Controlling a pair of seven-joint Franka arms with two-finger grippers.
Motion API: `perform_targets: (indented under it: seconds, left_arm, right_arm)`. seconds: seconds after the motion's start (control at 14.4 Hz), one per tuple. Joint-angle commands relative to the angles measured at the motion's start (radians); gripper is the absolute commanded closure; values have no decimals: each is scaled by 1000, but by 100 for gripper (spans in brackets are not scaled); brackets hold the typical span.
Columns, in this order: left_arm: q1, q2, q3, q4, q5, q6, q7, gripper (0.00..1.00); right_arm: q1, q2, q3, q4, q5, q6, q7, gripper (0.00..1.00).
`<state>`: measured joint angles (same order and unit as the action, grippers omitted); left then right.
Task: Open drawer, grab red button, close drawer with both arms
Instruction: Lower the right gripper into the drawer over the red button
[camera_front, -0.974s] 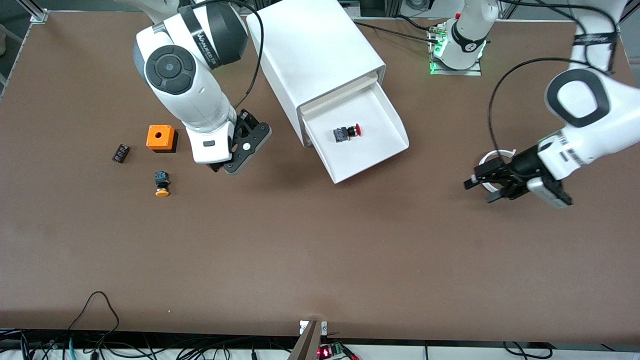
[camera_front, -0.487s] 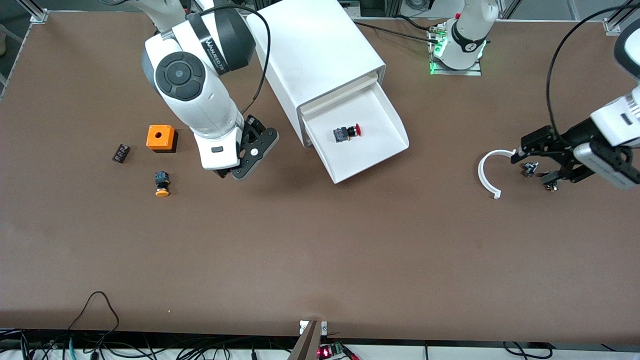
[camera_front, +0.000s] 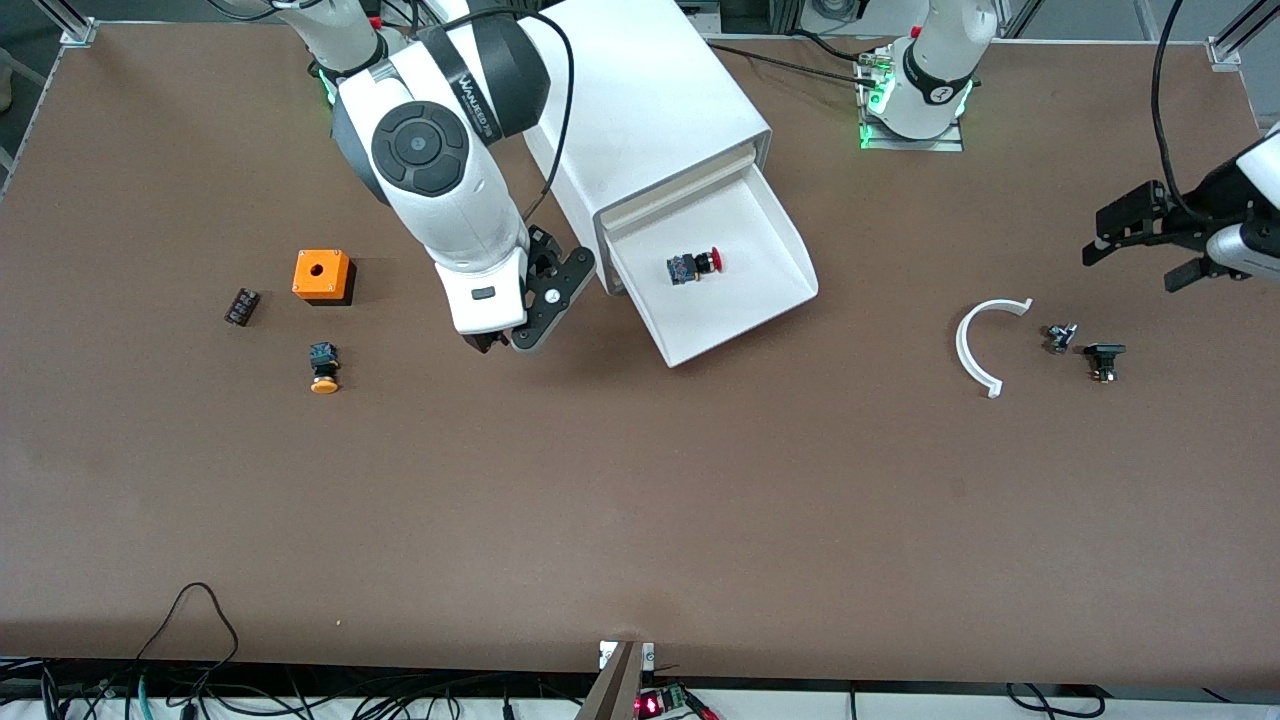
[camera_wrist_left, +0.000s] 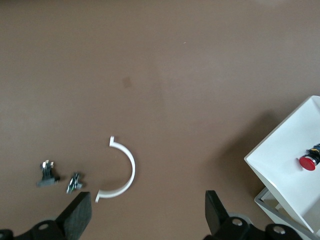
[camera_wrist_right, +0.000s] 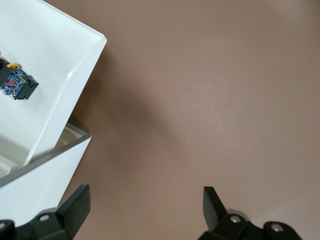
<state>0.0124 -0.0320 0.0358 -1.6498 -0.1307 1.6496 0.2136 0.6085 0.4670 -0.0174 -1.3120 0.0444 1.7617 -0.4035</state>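
1. The right end effector (camera_front: 505, 338), black and two-fingered on its large white jointed arm, hangs over the brown counter (camera_front: 640, 500) just beside the white cabinet, toward the right arm's end of the counter; its fingers (camera_wrist_right: 75, 205) stand apart and hold nothing.
2. The left end effector (camera_front: 1140, 250), also black, is over the counter well apart from the cabinet, at the left arm's end; its fingers (camera_wrist_left: 80, 216) are spread wide and empty.
3. The boxy white plastic cabinet (camera_front: 640, 110) lies on the counter between the two arm bases.
4. The wide shallow white drawer (camera_front: 760, 290) is pulled out of the cabinet, its sloped lip toward the front camera.
5. A thin white curved plastic strip (camera_front: 972, 345) lies on the counter, well apart from the cabinet toward the left arm's end, with two small dark parts (camera_front: 1082, 348) just beside it.
6. A small orange box with a round hole (camera_front: 321, 274) sits toward the right arm's end from the cabinet.
7. The small red-capped button with a black body (camera_front: 694, 265) lies on its side inside the drawer.
8. An orange-yellow-capped button (camera_front: 323, 368) lies near the orange box, nearer the front camera.
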Motion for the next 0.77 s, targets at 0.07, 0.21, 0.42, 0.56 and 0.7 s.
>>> perform_targets:
  seconds: [0.07,0.21,0.42,0.56,0.7]
  left_arm:
    - [-46,-23,-5,-4,143,-37,-152,0]
    - [-57,-25,-7,-5,155,-39,-204,0]
    - [-57,-29,-5,-5,155,-37,-257,0]
    - [-57,-28,-5,-5,155,-34,-257,0]
    - [-57,-29,-7,-5,155,-34,-258,0]
  right_arm:
    - [77,96,-7,126,12,-10,-12,0]
    - [140,142,-7,177,9,-8,-18,0]
    - [185,199,0,255,15,10,-73,0]
    - [180,208,56,257,15,38,-165,0]
    - [183,209,82,257,14,27,-240,0]
